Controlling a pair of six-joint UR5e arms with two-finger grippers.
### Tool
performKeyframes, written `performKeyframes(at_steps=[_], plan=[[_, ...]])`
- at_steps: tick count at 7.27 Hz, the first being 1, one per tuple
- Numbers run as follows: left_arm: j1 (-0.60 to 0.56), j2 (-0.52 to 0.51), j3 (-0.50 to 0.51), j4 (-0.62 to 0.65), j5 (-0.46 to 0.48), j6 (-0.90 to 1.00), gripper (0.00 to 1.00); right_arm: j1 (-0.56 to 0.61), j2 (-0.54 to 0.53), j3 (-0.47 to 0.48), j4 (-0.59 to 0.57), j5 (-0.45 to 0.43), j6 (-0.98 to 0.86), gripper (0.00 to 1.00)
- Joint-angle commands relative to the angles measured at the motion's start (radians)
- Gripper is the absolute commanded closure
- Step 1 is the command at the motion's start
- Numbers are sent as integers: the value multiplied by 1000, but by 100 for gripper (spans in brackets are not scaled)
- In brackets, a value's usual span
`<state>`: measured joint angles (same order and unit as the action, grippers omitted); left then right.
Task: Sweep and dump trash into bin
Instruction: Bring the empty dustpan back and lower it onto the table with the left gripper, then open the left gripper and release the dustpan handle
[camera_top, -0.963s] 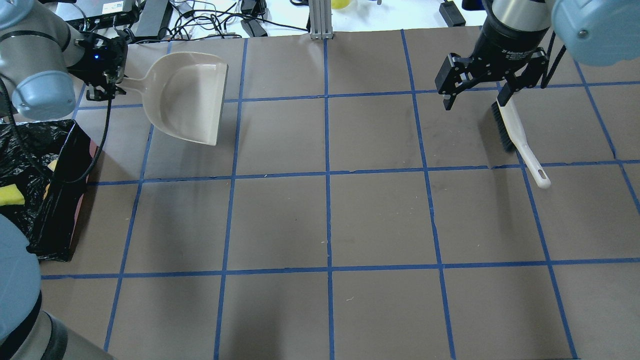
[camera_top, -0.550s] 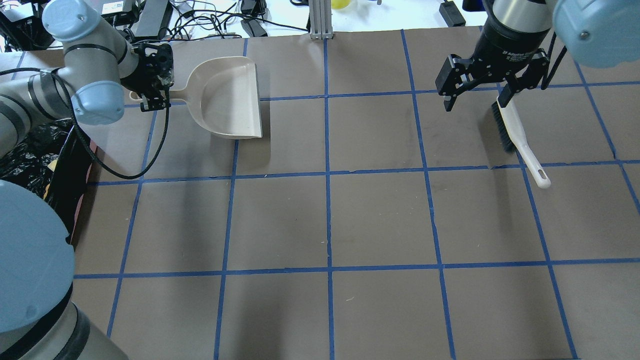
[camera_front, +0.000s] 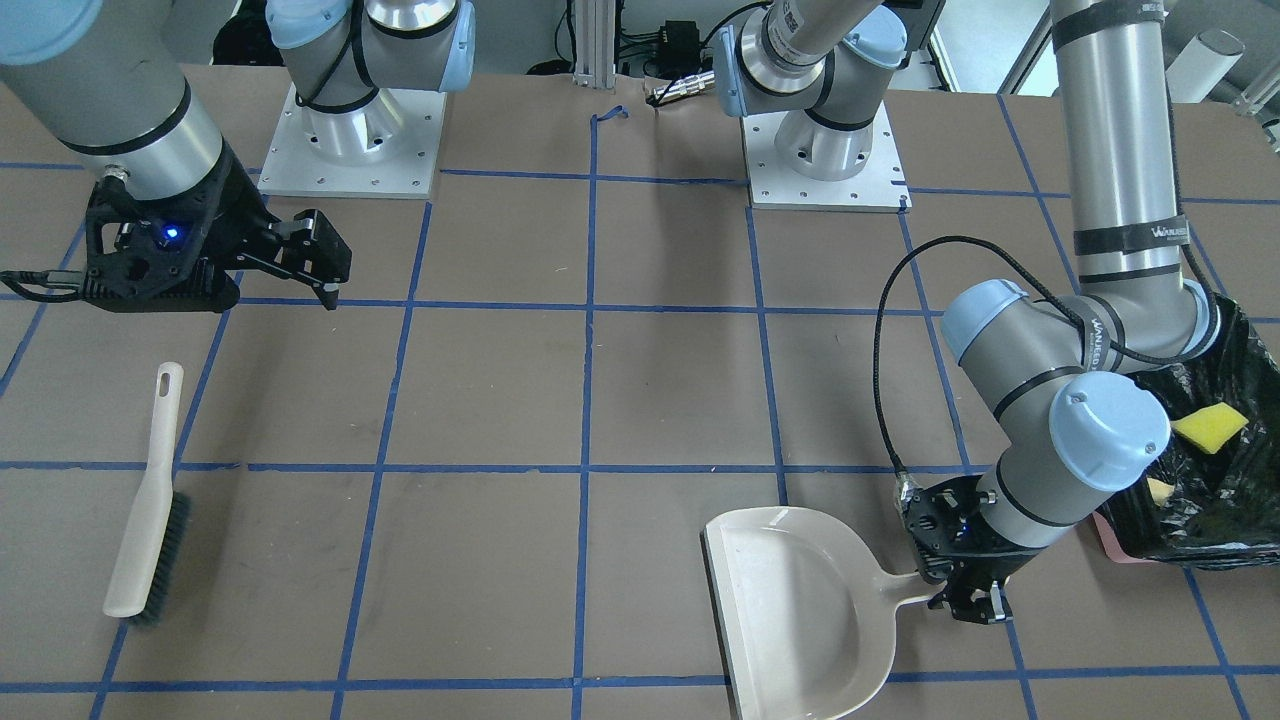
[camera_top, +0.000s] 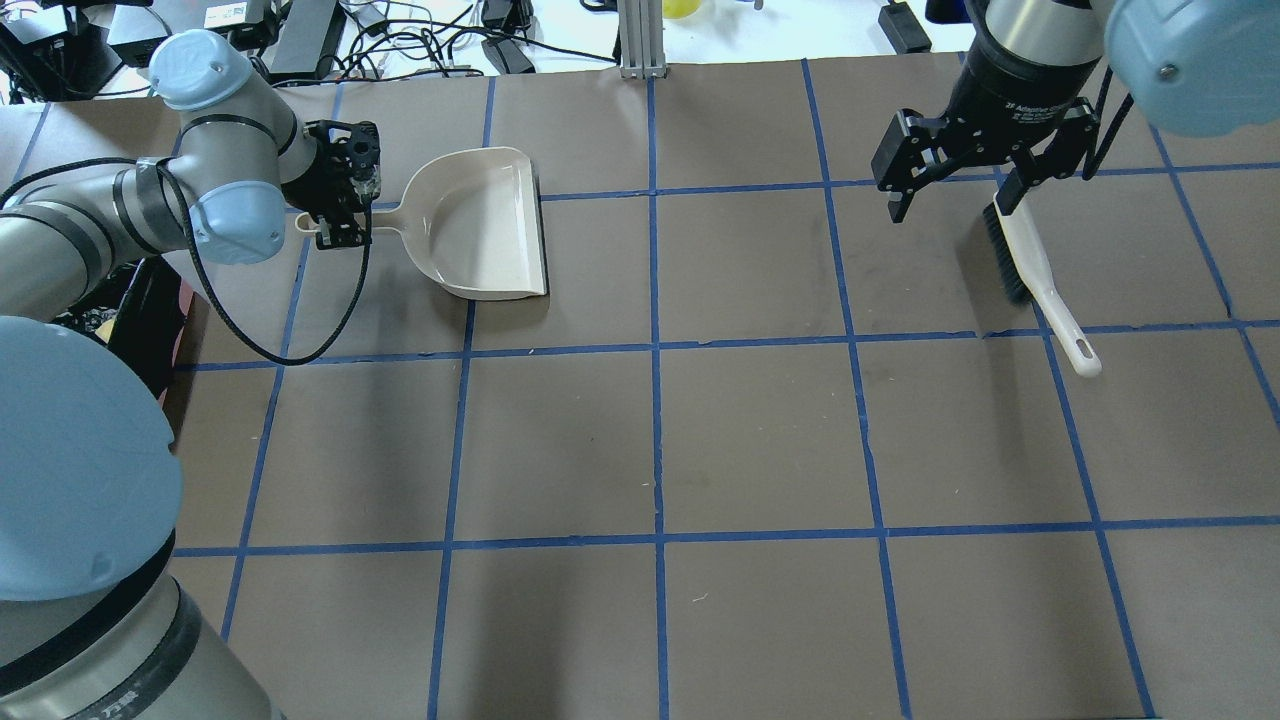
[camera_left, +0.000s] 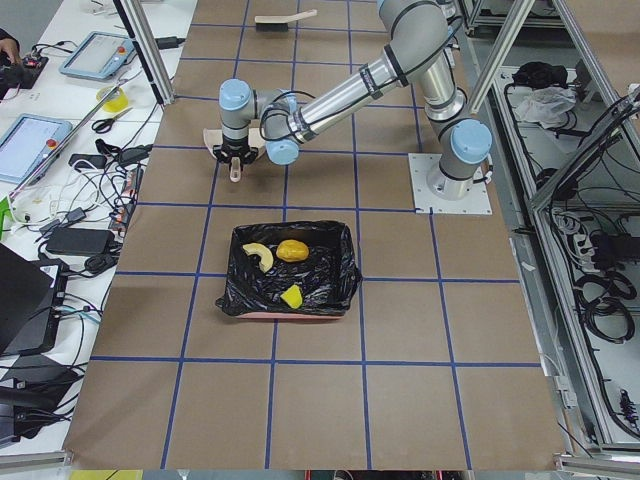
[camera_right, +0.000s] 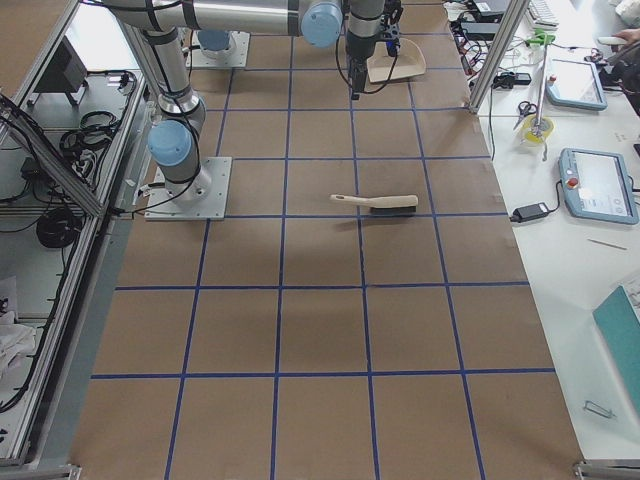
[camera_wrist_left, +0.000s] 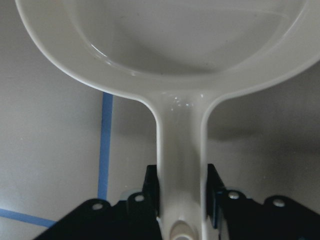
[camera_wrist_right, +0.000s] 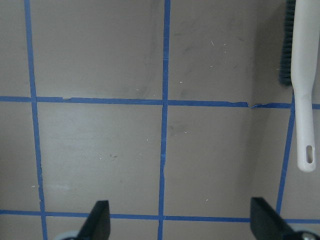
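The three trash pieces lie in the bin, a black-bag-lined container: a golden-brown lump, a pale curved slice and a yellow wedge. The wedge also shows in the front-facing view. My left gripper is shut on the handle of the empty beige dustpan, held level and low over the table, to the right of the bin. The left wrist view shows fingers clamping the handle. My right gripper is open and empty above the table, beside the brush.
The brush lies flat on the table at the far right, with its handle pointing toward the robot, and also shows in the right wrist view. Cables and devices line the far table edge. A metal post stands at the back centre.
My left arm has carried the dustpan rightward, away from the bin, and levelled it low over the table. The right arm and the brush have not moved.
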<state>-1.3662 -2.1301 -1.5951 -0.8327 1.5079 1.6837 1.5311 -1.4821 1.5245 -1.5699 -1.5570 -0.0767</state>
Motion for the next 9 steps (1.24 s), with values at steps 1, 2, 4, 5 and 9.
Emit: performKeyframes(at_steps=[1,2,4,5,9], plan=[[-19,15,-2,-12,3,104,100,0,0,0,-2,0,0,0],[-22,27,-2,-41,5,106,100,0,0,0,-2,0,0,0],[-22,29,7,-97,20,109,100,0,2,0,-4,0,2,0],[-22,29,14,-101,26,110,100,0,3,3,-2,0,2,0],[-21,22,14,-100,75,110,100,0,-13,20,10,-56,30,0]])
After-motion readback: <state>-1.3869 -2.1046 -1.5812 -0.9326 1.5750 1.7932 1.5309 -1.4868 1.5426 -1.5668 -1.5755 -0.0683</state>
